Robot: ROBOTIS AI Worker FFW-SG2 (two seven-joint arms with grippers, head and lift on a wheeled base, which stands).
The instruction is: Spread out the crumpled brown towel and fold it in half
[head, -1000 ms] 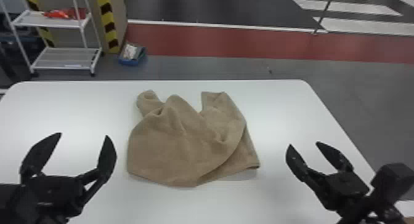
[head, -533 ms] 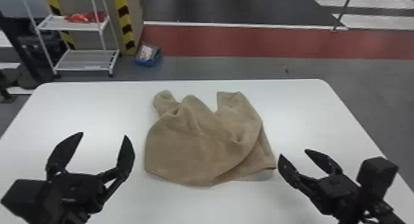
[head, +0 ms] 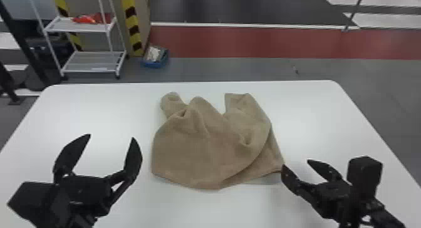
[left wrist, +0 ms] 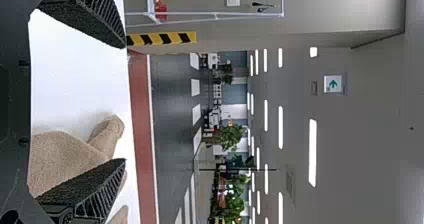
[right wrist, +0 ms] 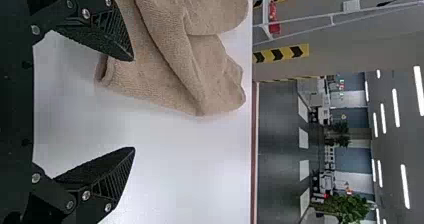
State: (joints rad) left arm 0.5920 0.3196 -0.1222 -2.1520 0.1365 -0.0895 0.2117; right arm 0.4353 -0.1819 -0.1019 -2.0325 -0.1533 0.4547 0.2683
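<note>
The crumpled brown towel (head: 206,142) lies on the white table, its far side bunched into two raised lobes and its near right corner layered. Left of it is my left gripper (head: 111,138), open and holding nothing. My right gripper (head: 296,163) stands open at the towel's near right corner, one fingertip close beside the edge; contact cannot be told. In the left wrist view the left gripper (left wrist: 125,104) is spread, with the towel (left wrist: 65,159) beyond and beside one finger. In the right wrist view the right gripper (right wrist: 134,104) has the towel (right wrist: 165,59) near one finger.
The white table (head: 103,108) extends around the towel on all sides. Beyond its far edge stand a white shelf rack (head: 90,62) and a blue box (head: 155,63) on the floor.
The right gripper has moved left to the towel's near right corner. The head view has shifted, so the table and towel sit further right in it. Both grippers have stayed open.
</note>
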